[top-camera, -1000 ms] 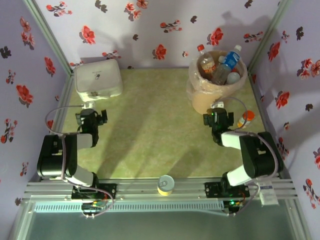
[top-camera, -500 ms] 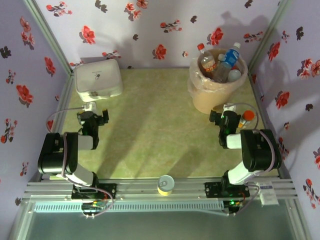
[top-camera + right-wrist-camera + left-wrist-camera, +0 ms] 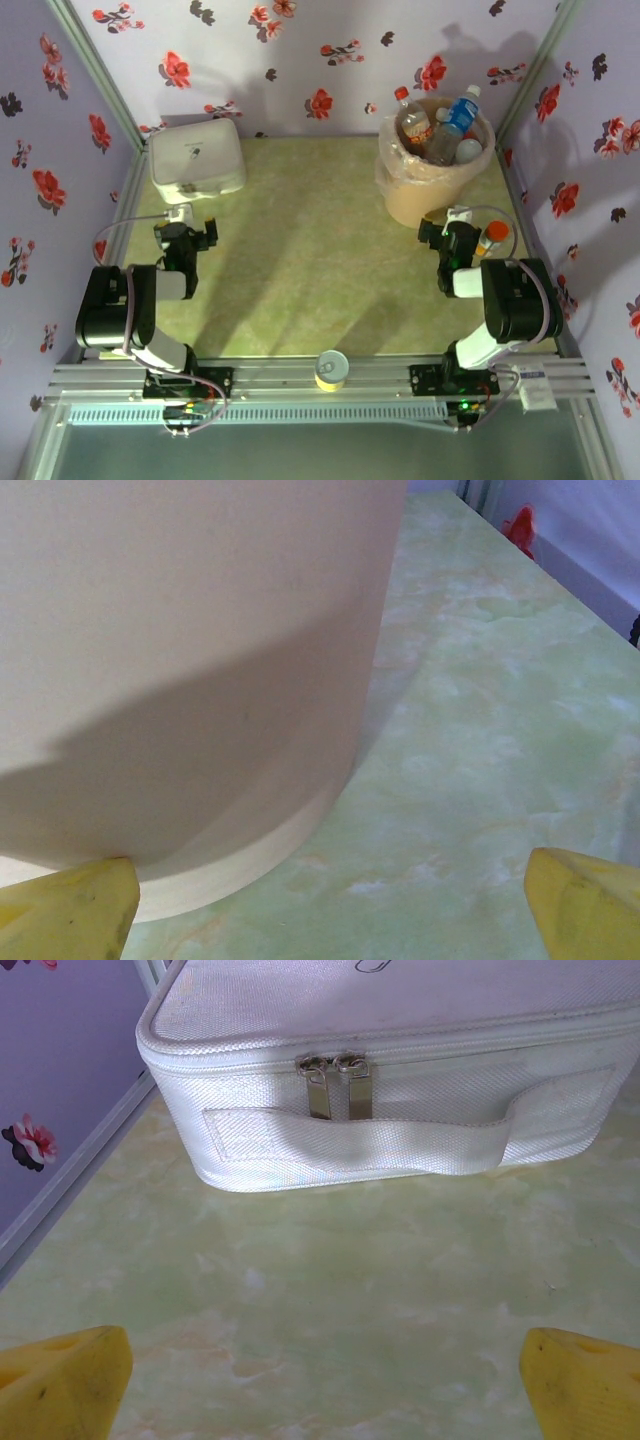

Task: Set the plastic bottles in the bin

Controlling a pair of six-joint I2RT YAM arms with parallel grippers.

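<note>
**A:** Where are the plastic bottles (image 3: 445,130) right now?

**B:** I can see several standing in the bin (image 3: 408,205) at the far right of the tabletop (image 3: 310,250). Their necks poke above the bagged rim. One has a red cap, and another has a blue label and a white cap.

**A:** And your hands?

**B:** My right hand (image 3: 330,905) sits low, just near of the bin, with its beige wall close in front. Its yellow fingertips (image 3: 70,905) are spread wide with nothing between them. My left hand (image 3: 320,1385) is also spread apart and empty. It faces the white zipped case (image 3: 420,1090) at the far left, level with the strap handle (image 3: 370,1145) and the two zip pulls (image 3: 335,1085).

**A:** Anything else around?

**B:** An orange-capped vial (image 3: 493,237) stands just right of my right hand. A yellow-rimmed tin (image 3: 331,369) rests on the near rail (image 3: 260,378) between the arm bases.
</note>
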